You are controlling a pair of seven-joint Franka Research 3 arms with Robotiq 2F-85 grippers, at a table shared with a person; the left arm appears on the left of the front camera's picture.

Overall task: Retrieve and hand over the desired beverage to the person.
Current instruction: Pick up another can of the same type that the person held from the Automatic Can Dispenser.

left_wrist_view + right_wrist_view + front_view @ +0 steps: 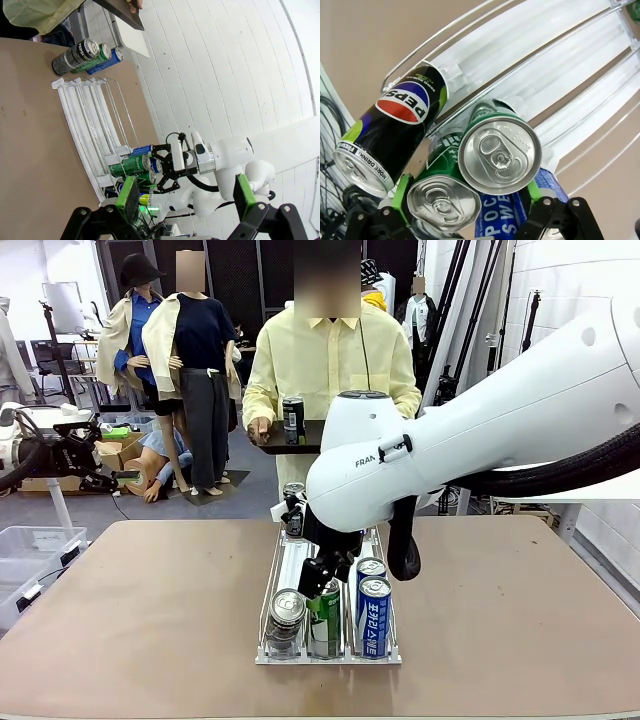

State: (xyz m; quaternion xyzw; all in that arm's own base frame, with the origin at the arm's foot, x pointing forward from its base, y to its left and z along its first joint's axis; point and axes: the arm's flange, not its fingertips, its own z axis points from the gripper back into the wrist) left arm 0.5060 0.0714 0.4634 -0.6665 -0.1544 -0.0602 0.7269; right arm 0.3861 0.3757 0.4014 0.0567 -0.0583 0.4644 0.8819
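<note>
We saw right tool (322,582) wide open over green can (500,152). We judged it rigid, slick, probably full: grip mid-wall. Left tool (186,195) wide too.

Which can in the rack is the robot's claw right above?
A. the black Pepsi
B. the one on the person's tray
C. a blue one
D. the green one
D: the right claw hangs open directly over the green can in the middle lane of the rack, and the right wrist view looks straight onto that can's top.
</note>
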